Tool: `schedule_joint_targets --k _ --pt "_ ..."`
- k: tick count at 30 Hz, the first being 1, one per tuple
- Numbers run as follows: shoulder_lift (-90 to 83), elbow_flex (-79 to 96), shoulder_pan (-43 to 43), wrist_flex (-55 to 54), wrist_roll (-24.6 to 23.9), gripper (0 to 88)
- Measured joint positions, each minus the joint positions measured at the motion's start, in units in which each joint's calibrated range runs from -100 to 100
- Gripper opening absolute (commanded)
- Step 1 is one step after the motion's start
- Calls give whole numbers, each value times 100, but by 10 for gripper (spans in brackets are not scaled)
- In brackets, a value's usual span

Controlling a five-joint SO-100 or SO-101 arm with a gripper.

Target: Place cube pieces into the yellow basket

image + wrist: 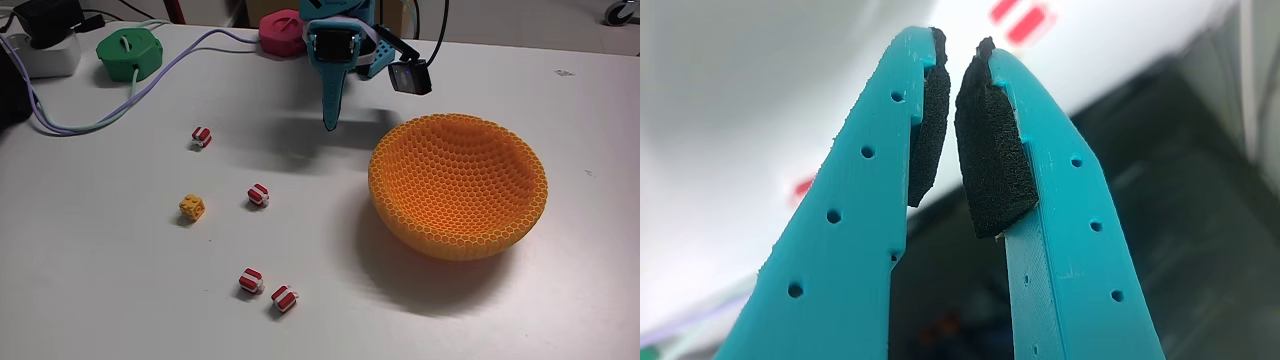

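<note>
your teal gripper (331, 122) hangs nearly closed and empty left of the yellow basket (458, 180); the cube pieces (258, 195) look light, rigid and easily flicked, so pinch opposite flat faces.

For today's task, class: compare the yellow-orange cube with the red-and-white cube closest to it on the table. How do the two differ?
The yellow-orange cube is one plain colour with dark dots like a die; the red-and-white cube is striped. In the fixed view the yellow-orange cube looks slightly larger and lies further left. Both are tiny, rest on the white table, and sit outside the yellow basket.

green round piece (129, 52), pink piece (281, 33), cables (150, 85)
</note>
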Motion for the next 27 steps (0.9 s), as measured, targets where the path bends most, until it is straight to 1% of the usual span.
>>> schedule_joint_targets --k 2,4,6,8,10,12,14,15,18,20,21,22,24,27 --pt "0 0 68 0 -39 0" --pt "0 0 319 0 -176 0" --pt "0 0 232 0 -210 0" --pt "0 0 368 0 -230 0" --pt "0 0 280 0 -230 0" --pt "20 0 290 -33 -332 0" --pt "315 -217 -19 -311 -454 0" --pt "600 -502 -39 -488 -547 11" --pt "1958 -1901 -29 -854 -737 162" --pt "3119 -3153 116 -843 -806 210" --pt "3758 -3764 319 -843 -874 217" --pt "4309 -4365 426 -854 -996 214" --pt "5116 -5015 629 -965 -1397 256" --pt "5735 -4847 696 -1486 -2110 256"
